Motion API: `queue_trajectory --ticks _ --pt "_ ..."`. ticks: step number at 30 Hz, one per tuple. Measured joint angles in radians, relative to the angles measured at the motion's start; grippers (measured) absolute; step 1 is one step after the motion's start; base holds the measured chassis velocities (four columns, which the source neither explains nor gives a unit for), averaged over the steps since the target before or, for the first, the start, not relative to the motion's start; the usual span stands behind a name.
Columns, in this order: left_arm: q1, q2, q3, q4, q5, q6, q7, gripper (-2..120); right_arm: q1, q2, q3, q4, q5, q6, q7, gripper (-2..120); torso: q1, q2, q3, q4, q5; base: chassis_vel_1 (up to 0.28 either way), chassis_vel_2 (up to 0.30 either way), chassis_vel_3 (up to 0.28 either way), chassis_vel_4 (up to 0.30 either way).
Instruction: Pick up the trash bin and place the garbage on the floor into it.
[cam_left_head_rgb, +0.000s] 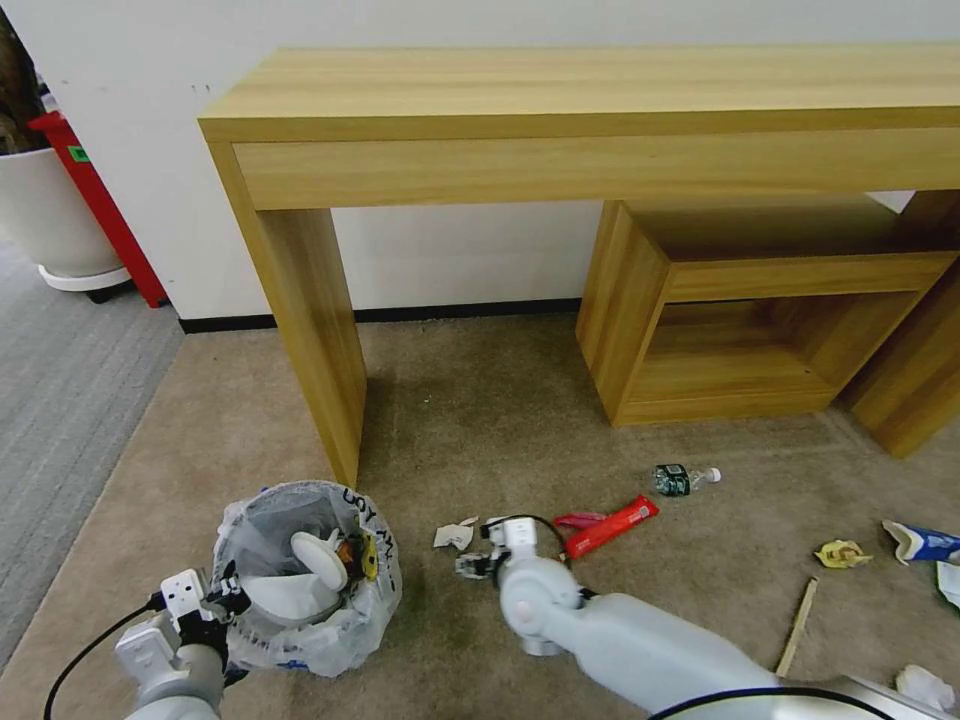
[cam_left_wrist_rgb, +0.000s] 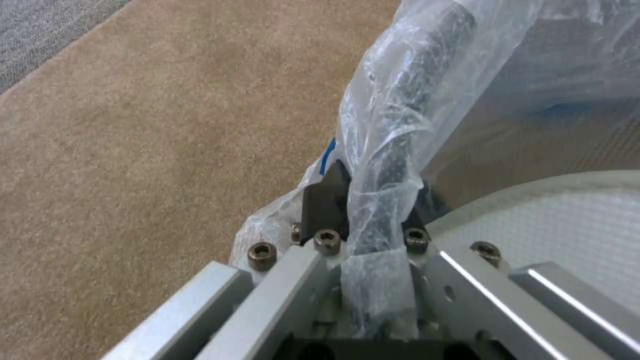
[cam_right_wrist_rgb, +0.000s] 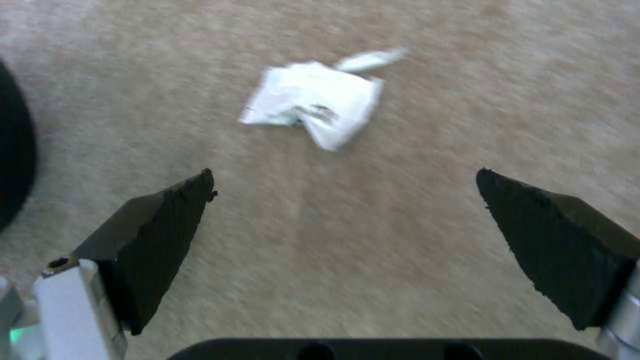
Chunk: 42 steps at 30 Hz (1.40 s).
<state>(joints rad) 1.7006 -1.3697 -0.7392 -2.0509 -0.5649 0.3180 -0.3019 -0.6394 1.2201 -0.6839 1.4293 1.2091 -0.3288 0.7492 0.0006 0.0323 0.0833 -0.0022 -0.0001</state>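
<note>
Now the right gripper (cam_right_wrist_rgb: 343, 200) hangs wide open, empty, white wrapper (cam_right_wrist_rgb: 313, 102) just ahead; a skewed descent could nudge it away. Left gripper (cam_left_wrist_rgb: 363, 220) pinches the trash bin (cam_left_head_rgb: 305, 575) rim; thin liner may slip.

You had beige carpet floor (cam_left_head_rgb: 480, 420) under everything. On it lay a white crumpled wrapper (cam_left_head_rgb: 455, 535), a red wrapper (cam_left_head_rgb: 610, 526), a small green-labelled bottle (cam_left_head_rgb: 683, 479), a yellow wrapper (cam_left_head_rgb: 841, 553), a blue-white wrapper (cam_left_head_rgb: 920, 542), a wooden stick (cam_left_head_rgb: 798, 627) and a tissue (cam_left_head_rgb: 925, 687). The bag-lined trash bin (cam_left_head_rgb: 310, 580) sat beside the wooden bench (cam_left_head_rgb: 320, 330) leg.
</note>
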Motion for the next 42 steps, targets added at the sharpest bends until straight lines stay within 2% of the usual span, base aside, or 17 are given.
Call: queue_trajectory --ticks 9,18,26,33,42 --pt "0.0 -0.003 0.003 0.001 -0.001 -0.004 -0.001 0 0.02 0.078 -0.019 -0.141 -0.083 0.019 -0.054 100 0.0 0.0 0.0 -0.0001 0.0001 0.0 0.0 0.0 0.0" --pt "0.017 0.003 0.005 -0.011 -0.003 -0.008 0.0 0 0.052 0.097 -0.056 -0.257 -0.208 0.045 -0.102 98 0.0 0.0 0.0 -0.0002 0.0 0.0 0.0 0.0 0.0" --pt "0.011 0.002 0.007 -0.016 -0.005 -0.008 0.001 0 0.084 0.091 -0.133 -0.283 -0.274 0.073 -0.143 96 0.0 0.0 0.0 -0.0001 0.0 0.0 0.0 0.0 0.0" --pt "0.001 0.002 0.007 -0.009 -0.005 -0.013 0.001 0 0.092 0.057 -0.184 -0.242 -0.284 0.06 -0.14 96 0.0 0.0 0.0 -0.0002 0.0001 0.0 0.0 0.0 0.0" --pt "-0.002 -0.003 0.009 -0.005 -0.003 -0.017 0.001 0 0.118 0.065 -0.253 -0.307 -0.352 0.079 -0.159 95 0.0 0.0 0.0 -0.0001 0.0001 0.0 0.0 0.0 0.0"
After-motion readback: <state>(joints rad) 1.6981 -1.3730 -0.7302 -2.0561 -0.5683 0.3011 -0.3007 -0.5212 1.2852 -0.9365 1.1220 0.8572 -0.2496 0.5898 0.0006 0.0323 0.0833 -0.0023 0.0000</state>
